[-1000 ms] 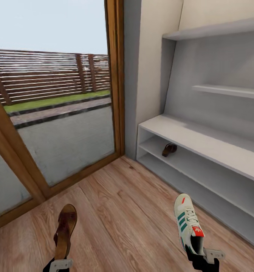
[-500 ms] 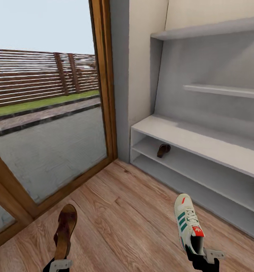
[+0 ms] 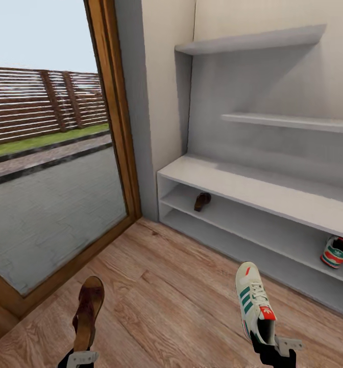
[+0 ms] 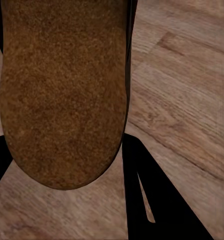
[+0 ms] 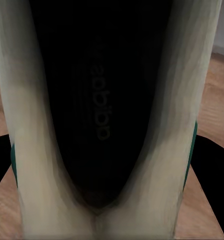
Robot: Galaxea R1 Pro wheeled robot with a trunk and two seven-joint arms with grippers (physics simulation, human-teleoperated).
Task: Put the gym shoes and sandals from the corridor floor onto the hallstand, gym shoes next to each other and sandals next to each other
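In the head view my left gripper (image 3: 82, 356) is shut on the heel of a brown sandal (image 3: 88, 311), held above the corridor floor (image 3: 176, 286). My right gripper (image 3: 271, 346) is shut on the heel of a cream gym shoe (image 3: 253, 302) with green stripes. The hallstand (image 3: 253, 186) stands ahead to the right. The other sandal (image 3: 202, 201) lies in its upper bay near the left end, and the other gym shoe (image 3: 335, 252) sits in that bay far to the right. The left wrist view looks onto the held sandal's sole (image 4: 62, 90); the right wrist view looks into the held gym shoe (image 5: 102, 115).
A tall glass door with a wooden frame (image 3: 113, 117) fills the left side, with paving and a fence outside. A white wall corner (image 3: 156, 102) separates it from the hallstand. Two floating shelves (image 3: 289, 121) hang above the bench top.
The whole head view has swung to the right, so the door and hallstand slid left in the picture and the gym shoe on the rack came into view. Both grippers keep their shoes.
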